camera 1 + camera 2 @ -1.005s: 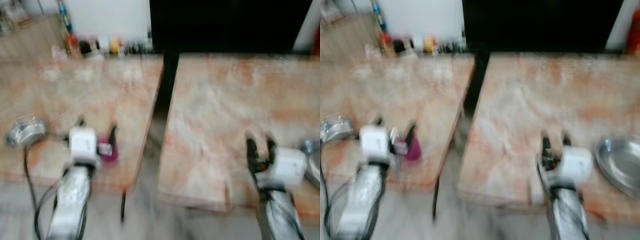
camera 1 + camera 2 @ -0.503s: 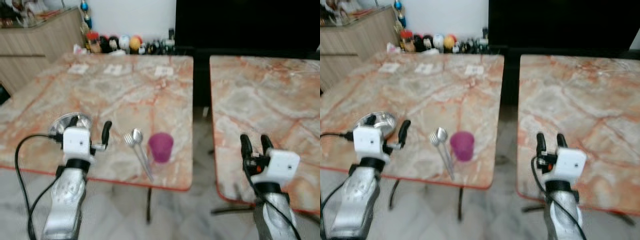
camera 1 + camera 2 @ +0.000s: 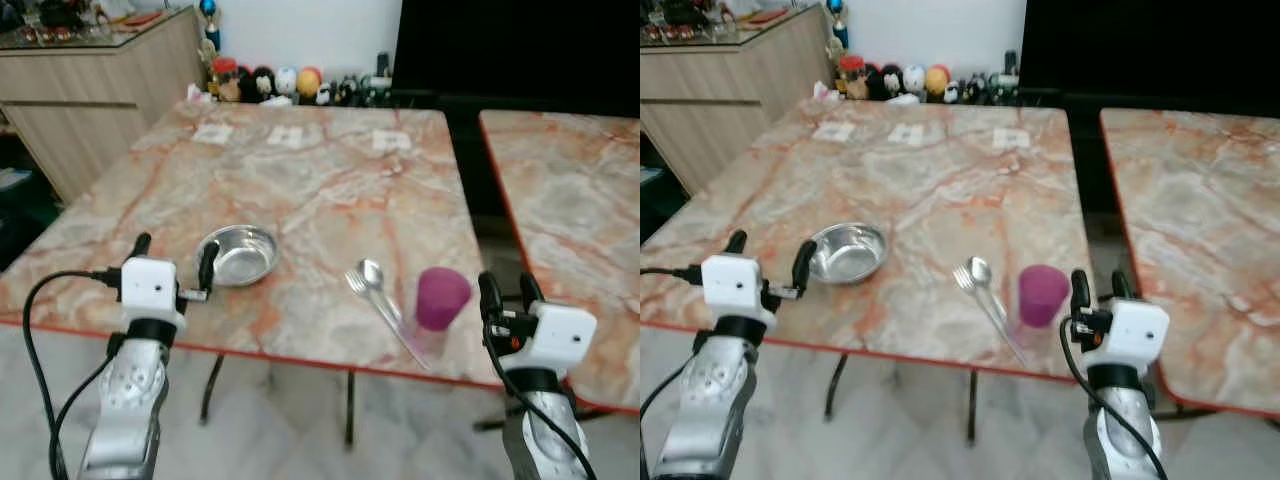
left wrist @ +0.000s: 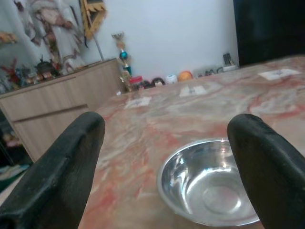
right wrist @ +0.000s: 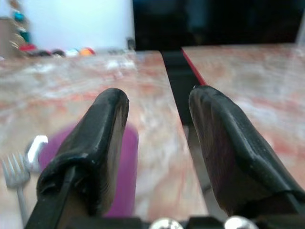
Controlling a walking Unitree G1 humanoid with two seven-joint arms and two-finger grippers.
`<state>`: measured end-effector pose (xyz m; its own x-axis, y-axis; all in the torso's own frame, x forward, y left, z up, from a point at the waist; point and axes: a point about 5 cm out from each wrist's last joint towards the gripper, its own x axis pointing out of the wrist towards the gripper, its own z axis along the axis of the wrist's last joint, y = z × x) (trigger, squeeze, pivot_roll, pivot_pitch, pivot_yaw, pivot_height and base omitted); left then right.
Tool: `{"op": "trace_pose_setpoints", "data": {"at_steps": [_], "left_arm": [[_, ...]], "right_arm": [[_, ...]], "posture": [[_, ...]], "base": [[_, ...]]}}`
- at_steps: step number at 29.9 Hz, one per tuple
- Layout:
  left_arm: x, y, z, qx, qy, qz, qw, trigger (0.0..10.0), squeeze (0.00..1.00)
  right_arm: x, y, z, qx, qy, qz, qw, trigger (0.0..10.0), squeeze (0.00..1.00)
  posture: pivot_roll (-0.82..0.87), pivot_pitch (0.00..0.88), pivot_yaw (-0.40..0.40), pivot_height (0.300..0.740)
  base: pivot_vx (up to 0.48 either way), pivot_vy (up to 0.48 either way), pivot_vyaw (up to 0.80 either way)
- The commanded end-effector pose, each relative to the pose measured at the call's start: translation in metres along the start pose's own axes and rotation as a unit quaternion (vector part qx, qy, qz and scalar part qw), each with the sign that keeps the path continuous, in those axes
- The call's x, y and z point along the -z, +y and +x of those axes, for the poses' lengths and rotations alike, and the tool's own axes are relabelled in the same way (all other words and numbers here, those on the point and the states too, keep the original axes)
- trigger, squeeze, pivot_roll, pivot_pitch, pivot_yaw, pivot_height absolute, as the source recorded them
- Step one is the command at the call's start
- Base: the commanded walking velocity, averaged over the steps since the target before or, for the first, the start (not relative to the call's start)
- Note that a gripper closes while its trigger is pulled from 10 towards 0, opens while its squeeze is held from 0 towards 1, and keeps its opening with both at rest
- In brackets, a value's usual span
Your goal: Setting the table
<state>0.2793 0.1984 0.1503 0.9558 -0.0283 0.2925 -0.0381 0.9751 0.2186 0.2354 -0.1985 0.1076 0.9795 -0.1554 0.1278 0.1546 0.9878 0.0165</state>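
My view has swung left, bringing the steel bowl [image 3: 238,255] before my spread left gripper [image 3: 172,264]. Right of the bowl lie spoon [image 3: 371,276], fork [image 3: 385,312] and purple cup [image 3: 439,297], beside my empty, parted right gripper [image 3: 505,292]. Setting can start.

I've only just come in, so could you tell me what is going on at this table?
The robot stands at the marble table with both grippers open and holding nothing. The left gripper hovers beside the steel bowl; the right gripper is next to the purple cup. A spoon and fork lie beside the cup.
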Motion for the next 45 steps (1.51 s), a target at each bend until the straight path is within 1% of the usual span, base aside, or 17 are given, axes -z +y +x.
{"op": "trace_pose_setpoints", "data": {"at_steps": [1,6,10,11,15,16,19,21,24,26,29,33,36,40,45], "left_arm": [[-0.001,0.004,0.000,-0.003,0.000,0.008,1.000,10.0,0.00],[0.000,0.002,-0.001,0.003,-0.002,0.002,1.000,10.0,0.00],[0.000,-0.001,-0.001,0.014,-0.003,0.000,1.000,10.0,0.00],[0.001,-0.003,-0.002,0.020,-0.004,-0.004,1.000,10.0,0.00],[0.001,-0.006,-0.002,0.028,-0.003,-0.009,1.000,10.0,0.00],[0.002,-0.009,-0.002,0.038,-0.001,-0.014,0.999,10.0,0.00],[0.004,-0.016,-0.001,0.067,0.010,-0.022,0.997,10.0,0.00],[0.007,-0.021,0.000,0.084,0.022,-0.034,0.996,10.0,0.00],[0.012,-0.030,-0.003,0.108,0.042,-0.063,0.991,10.0,0.00],[0.013,-0.033,-0.005,0.112,0.042,-0.056,0.991,10.0,0.00],[0.011,-0.033,-0.005,0.105,0.038,-0.040,0.993,10.0,0.00],[0.011,-0.031,-0.004,0.103,0.035,-0.034,0.993,10.0,0.00],[0.010,-0.027,-0.003,0.101,0.035,-0.034,0.994,10.0,0.00],[0.010,-0.027,-0.003,0.101,0.035,-0.034,0.994,10.0,0.00],[0.010,-0.028,-0.004,0.103,0.035,-0.040,0.993,10.0,0.00]], "right_arm": [[-0.006,0.002,0.002,0.000,-0.013,-0.002,1.000,10.0,0.00],[-0.009,0.001,-0.001,0.006,-0.018,-0.007,1.000,10.0,0.00],[-0.010,0.000,-0.005,0.009,-0.020,-0.023,0.999,10.0,0.00],[-0.010,-0.003,-0.010,0.026,-0.017,-0.024,0.999,10.0,0.00],[-0.008,-0.006,-0.018,0.039,-0.009,-0.030,0.999,10.0,0.00],[-0.006,-0.006,-0.019,0.043,-0.004,-0.027,0.999,10.0,0.00],[-0.003,-0.006,-0.020,0.042,0.001,-0.028,0.999,10.0,0.00],[-0.003,-0.005,-0.019,0.042,0.003,-0.024,0.999,10.0,0.00],[-0.004,0.002,-0.014,0.032,0.005,-0.015,0.999,10.0,0.00],[-0.004,0.003,-0.013,0.029,0.005,-0.016,0.999,10.0,0.00],[-0.004,0.003,-0.013,0.028,0.006,-0.012,1.000,10.0,0.00],[-0.002,0.003,-0.013,0.031,0.011,-0.011,0.999,10.0,0.00],[-0.001,0.004,-0.013,0.031,0.016,-0.008,0.999,10.0,0.00],[-0.001,0.004,-0.013,0.031,0.016,-0.009,0.999,10.0,0.00],[0.000,0.007,-0.014,0.028,0.015,-0.004,0.999,10.0,0.00]], "posture": [[0.04,0.000,0.007,0.740],[0.04,0.000,0.005,0.740],[0.04,0.000,0.002,0.740],[0.04,0.000,-0.002,0.740],[0.04,0.000,-0.002,0.740],[0.04,0.000,-0.002,0.740],[0.04,0.000,-0.003,0.740],[0.04,0.000,-0.004,0.740],[0.04,0.000,-0.006,0.740],[0.04,0.000,-0.008,0.740],[0.05,0.000,-0.010,0.740],[0.05,0.000,-0.010,0.740],[0.05,0.000,-0.007,0.740],[0.05,0.000,-0.006,0.740],[0.05,0.000,-0.005,0.740]], "base": [[0.000,0.480,0.00],[0.000,0.438,0.00],[0.000,0.000,0.00],[0.000,0.000,0.00],[0.000,0.000,0.00],[0.000,0.000,0.00],[0.000,0.000,0.00],[0.000,0.000,0.00],[0.000,0.000,0.00],[0.000,0.000,0.00],[0.000,0.000,0.00],[0.000,-0.452,0.00],[0.000,-0.472,-0.51],[0.000,-0.472,-0.79],[0.000,-0.099,-0.19]]}}
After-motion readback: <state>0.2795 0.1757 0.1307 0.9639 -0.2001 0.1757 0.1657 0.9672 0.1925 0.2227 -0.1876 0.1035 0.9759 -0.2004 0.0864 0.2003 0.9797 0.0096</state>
